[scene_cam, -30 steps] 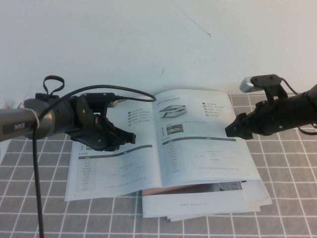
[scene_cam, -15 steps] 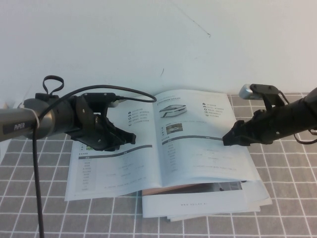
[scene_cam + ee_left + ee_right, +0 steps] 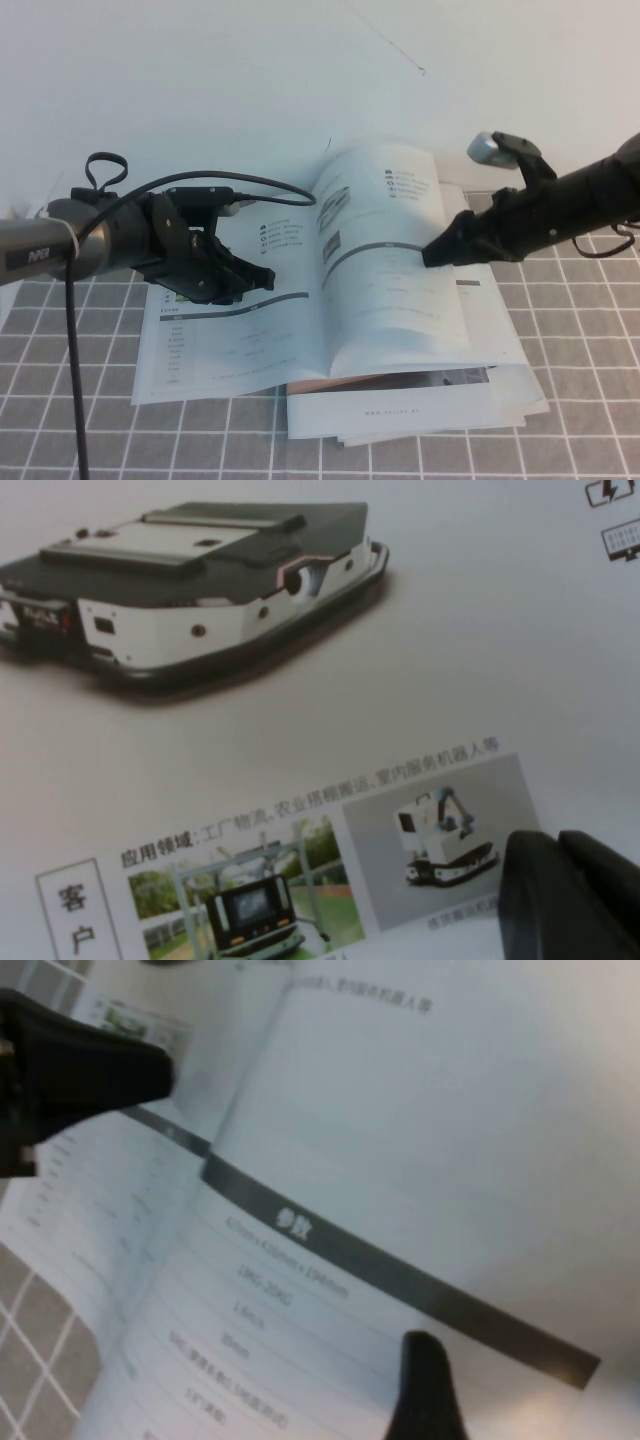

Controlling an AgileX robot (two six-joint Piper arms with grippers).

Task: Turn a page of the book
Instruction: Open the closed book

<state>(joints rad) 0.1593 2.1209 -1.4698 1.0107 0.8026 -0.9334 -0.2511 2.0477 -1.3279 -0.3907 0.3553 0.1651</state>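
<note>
Right gripper (image 3: 433,255): tip at the outer edge of the page (image 3: 385,250); its fingers are released, not clenched. Page lifted and curling toward the spine of the book (image 3: 240,335), dark bar across it. Right wrist view alone shows the bar's white characters. Left gripper (image 3: 262,277) rests on the left leaf, fingers shut; its wrist view shows vehicle photos (image 3: 190,575).

White glossy page (image 3: 390,260) with a dark grey bar and faint grey table text lifts at my black right gripper (image 3: 437,254). My black left gripper (image 3: 255,277) sits on the white book (image 3: 230,340), by a black-and-white vehicle photo. Below lies a grey cloth (image 3: 80,430) gridded in white lines.
</note>
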